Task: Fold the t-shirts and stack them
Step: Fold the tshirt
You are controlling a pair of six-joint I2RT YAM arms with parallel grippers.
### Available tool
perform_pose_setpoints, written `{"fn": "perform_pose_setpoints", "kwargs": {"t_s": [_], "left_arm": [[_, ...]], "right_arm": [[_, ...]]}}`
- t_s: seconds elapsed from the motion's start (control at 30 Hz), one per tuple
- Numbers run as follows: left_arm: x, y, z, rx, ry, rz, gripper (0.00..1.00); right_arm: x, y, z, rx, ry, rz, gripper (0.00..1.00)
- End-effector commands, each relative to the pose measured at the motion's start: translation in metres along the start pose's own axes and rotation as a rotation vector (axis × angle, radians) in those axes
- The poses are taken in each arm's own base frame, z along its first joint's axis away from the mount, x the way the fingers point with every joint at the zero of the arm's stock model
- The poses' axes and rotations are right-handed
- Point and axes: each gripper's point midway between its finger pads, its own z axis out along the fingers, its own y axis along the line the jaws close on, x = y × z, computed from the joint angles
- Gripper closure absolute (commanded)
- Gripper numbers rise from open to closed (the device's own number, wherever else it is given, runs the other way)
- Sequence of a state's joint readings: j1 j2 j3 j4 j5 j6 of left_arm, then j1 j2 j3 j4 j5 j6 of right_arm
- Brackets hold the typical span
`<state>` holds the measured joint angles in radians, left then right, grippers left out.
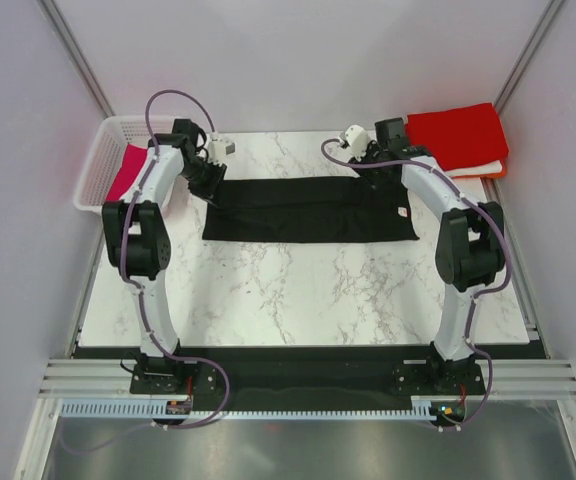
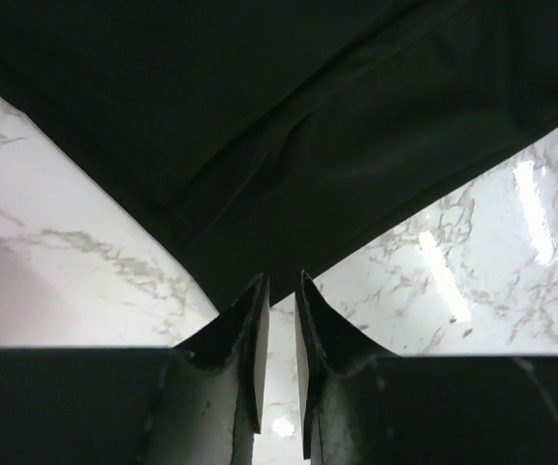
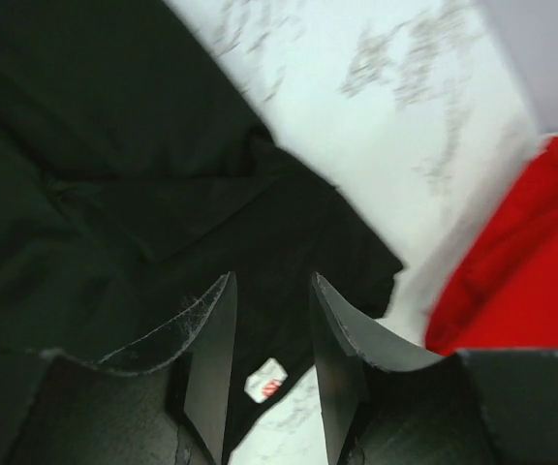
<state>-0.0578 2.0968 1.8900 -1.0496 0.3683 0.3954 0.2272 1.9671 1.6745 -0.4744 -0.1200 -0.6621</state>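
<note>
A black t-shirt [image 1: 308, 210] lies on the marble table, folded into a long flat band, with its small pale neck label [image 1: 402, 212] near the right end. My left gripper [image 1: 211, 190] hovers at the band's near left corner. In the left wrist view its jaws [image 2: 281, 281] stand a narrow gap apart with only marble between them, and the black cloth [image 2: 289, 126] lies just ahead. My right gripper [image 1: 376, 172] is over the far right corner. It is open [image 3: 272, 279] above the cloth [image 3: 114, 194], with the label [image 3: 265, 380] showing between its fingers.
A folded red t-shirt [image 1: 458, 135] lies on an orange and a white one at the back right corner; the red cloth [image 3: 521, 281] is also close on the right of the right gripper. A white lattice basket [image 1: 103, 150] at the back left holds a magenta shirt [image 1: 128, 172].
</note>
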Motion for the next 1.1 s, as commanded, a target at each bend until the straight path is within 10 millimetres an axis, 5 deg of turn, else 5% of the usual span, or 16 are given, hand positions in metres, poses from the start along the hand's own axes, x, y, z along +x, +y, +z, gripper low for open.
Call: {"fn": "perform_pose_setpoints", "kwargs": {"t_s": [0.0,0.37,0.6,1.07], "left_arm": [[0.008,-0.009,0.021,0.085,0.029,-0.008,0.81],[0.037,-0.001,0.054,0.101,0.133,-0.044,0.88],[0.049,0.004,0.064,0.091,0.177,-0.054,0.98],[0.055,0.006,0.069,0.089,0.197,-0.071,0.98]], "right_arm": [[0.025,0.029,0.019,-0.134,0.086,0.016,0.55],[0.033,0.04,0.04,-0.206,0.114,-0.002,0.53],[0.04,0.053,0.041,-0.272,0.124,-0.003,0.52],[0.042,0.069,0.042,-0.358,0.127,0.013,0.49]]}}
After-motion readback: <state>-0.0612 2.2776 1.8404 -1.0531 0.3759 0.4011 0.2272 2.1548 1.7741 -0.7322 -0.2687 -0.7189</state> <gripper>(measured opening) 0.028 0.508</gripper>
